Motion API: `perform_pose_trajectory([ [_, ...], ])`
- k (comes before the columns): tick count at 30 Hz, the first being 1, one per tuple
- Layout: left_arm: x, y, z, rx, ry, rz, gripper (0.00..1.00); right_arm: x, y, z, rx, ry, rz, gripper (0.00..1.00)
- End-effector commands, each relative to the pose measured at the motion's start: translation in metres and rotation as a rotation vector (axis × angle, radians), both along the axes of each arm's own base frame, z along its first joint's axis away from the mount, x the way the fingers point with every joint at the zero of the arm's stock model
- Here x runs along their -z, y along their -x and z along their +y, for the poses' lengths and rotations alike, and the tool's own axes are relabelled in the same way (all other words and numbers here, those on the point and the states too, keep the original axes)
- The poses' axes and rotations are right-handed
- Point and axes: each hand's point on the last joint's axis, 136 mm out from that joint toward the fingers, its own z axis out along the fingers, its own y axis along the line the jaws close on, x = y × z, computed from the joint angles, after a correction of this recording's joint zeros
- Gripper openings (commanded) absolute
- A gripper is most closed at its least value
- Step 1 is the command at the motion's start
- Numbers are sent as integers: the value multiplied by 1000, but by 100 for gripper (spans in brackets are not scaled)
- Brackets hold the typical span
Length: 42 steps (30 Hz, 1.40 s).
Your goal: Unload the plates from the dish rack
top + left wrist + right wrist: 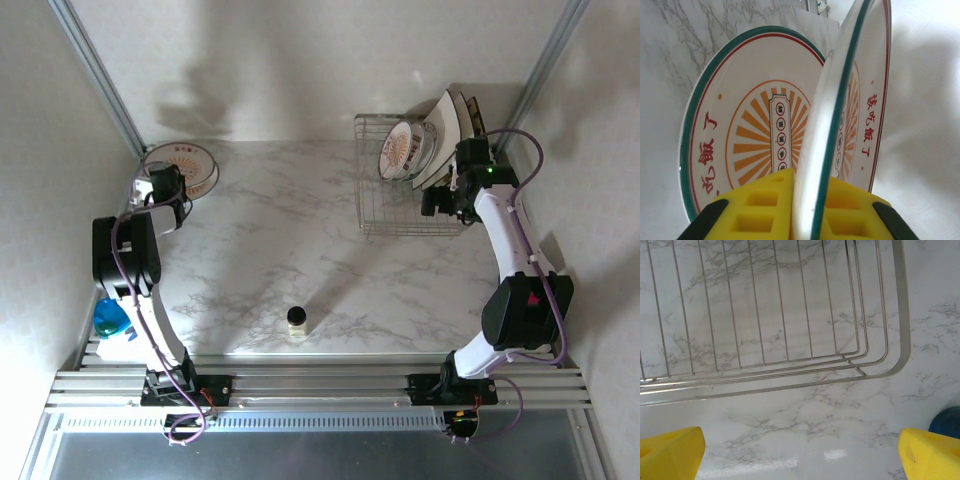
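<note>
Plates with orange sunburst patterns and teal-green rims sit in two places. At the far left of the marble table (290,240), the left gripper (809,185) is clamped on the rim of one round plate (840,100), held on edge between its yellow fingers (765,205). A matching plate (740,125) lies just behind it, face up. I cannot tell whether the two touch.

At the far right stands the dish rack (395,215), a silver wire basket. At least two round dishes (405,150) and larger square cream plates (445,135) lean upright at its back right end. The right gripper (800,450) hovers over bare table just beside the rack's corner, its jaws spread wide and holding nothing. A small dark-capped object (297,320) stands near the front of the table, well apart from both arms.

The step in hand appears to be setting the held plate down with the one already out. To do it well, the left arm should tip the plate over slowly until its face rests on the plate below or on the table, and part its fingers only once the plate is supported, so it neither drops nor slides. The grip is on a thin rim, so any twist risks a slip. The right arm can then approach a round dish in the rack from above, keeping its fingers clear of the wires.
</note>
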Motion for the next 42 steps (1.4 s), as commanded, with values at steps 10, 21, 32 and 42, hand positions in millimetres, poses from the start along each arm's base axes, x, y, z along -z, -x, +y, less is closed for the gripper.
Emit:
perform_pose_trajectory([
  [10,-6,-7,8,-18,-48,36,0,5,-3,2,10,-23,-8,99],
  [21,6,-12,7,-15,-23,28,0,9,3,2,12,-29,-4,99],
  [32,8,-10,9,-20,-31,47,15,5,7,3,12,-35,-17,99],
  [42,1,-8,10,11,-108,96,41,2,8,4,11,-43,-33,99],
])
